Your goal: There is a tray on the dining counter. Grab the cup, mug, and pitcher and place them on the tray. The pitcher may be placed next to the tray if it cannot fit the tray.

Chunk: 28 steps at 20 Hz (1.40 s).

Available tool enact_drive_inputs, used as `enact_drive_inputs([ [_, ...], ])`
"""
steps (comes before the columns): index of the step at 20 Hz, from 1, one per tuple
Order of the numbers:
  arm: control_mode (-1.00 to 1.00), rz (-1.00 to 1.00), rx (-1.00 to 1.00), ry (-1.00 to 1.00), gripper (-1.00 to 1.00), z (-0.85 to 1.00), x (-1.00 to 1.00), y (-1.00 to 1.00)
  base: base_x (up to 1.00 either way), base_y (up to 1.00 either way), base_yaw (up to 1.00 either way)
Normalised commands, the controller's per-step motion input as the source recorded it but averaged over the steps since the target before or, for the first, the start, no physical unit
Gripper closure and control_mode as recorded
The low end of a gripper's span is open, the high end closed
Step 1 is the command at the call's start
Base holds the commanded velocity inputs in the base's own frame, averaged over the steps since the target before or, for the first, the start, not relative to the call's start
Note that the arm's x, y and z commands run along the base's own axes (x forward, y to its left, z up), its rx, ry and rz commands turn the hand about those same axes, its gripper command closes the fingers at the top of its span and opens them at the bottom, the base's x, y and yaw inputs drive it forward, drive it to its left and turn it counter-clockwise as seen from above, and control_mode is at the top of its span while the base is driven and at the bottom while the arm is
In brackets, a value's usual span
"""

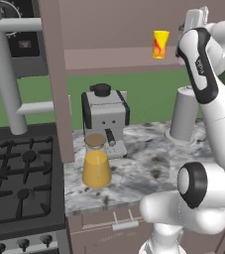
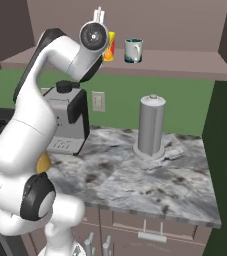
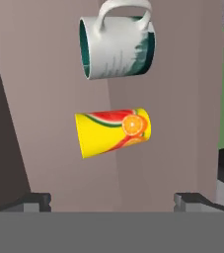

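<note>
Shelf [image 2: 185,62] holds cup [image 3: 112,131] beside mug [image 3: 117,47].

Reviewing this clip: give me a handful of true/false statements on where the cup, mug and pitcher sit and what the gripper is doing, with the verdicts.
1. The cup stands upright on the high shelf. True.
2. The mug lies on the marbled worktop beside the grey cylinder. False: it stands on the shelf next to the cup.
3. The gripper is closed on the cup. False: its fingertips stand wide apart and hold nothing, with the cup ahead of them.
4. The pitcher stands on the worktop in front of the coffee machine, near the stove. True.
5. The pitcher is empty. False: it holds orange-yellow liquid.
</note>
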Motion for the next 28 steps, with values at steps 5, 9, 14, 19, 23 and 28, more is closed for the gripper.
enact_drive_inputs([
  [5,-1.00,0.04,0.00,0.00,-1.00,0.00,0.20,0.00,0.00,0.00,0.00],
  [9,-1.00,0.00,-0.02,0.00,-1.00,0.00,0.17,-0.01,0.00,0.00,0.00],
  [14,-1.00,-0.01,-0.05,0.00,-1.00,0.00,0.09,0.00,0.00,0.00,0.00],
  [19,-1.00,0.00,-0.03,0.00,-1.00,0.00,0.16,-0.02,0.00,0.00,0.00],
  [23,-1.00,0.00,0.00,0.00,-1.00,0.00,0.28,-0.03,0.00,0.00,0.00],
  [28,-1.00,0.00,0.00,0.00,-1.00,0.00,0.34,-0.03,0.00,0.00,0.00],
])
